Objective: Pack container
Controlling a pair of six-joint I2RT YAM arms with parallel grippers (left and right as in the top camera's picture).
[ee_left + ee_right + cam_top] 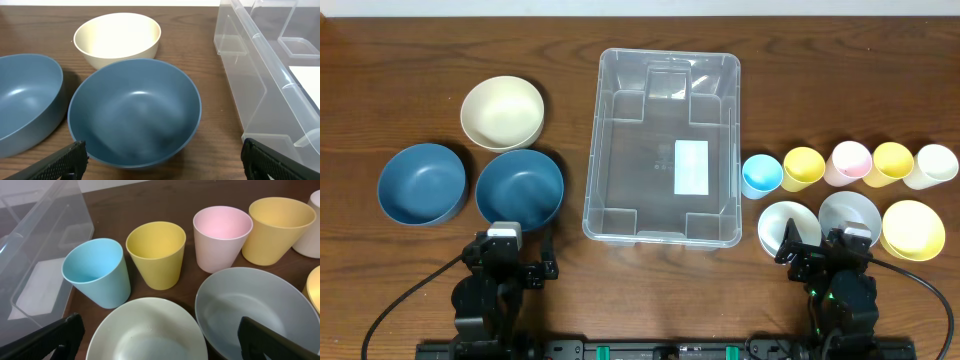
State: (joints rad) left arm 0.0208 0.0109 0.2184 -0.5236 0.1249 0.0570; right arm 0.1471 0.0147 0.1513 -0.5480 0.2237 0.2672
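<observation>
A clear plastic container [662,145] stands empty mid-table; its wall shows in the left wrist view [265,85]. To its left sit a cream bowl [502,112] and two blue bowls [421,183] [519,187]. My left gripper [513,255] hangs open just in front of the nearer blue bowl [135,112], holding nothing. To the container's right stands a row of cups: light blue [97,272], yellow [156,252], pink [221,237], yellow [279,227] and white [934,165]. My right gripper [160,335] is open above a pale bowl [150,335], next to a grey bowl [250,300].
A yellow bowl [912,229] sits at the far right, beside the grey bowl. Both arm bases and their cables are at the front edge of the dark wooden table [380,60]. A white label lies on the container floor [691,167].
</observation>
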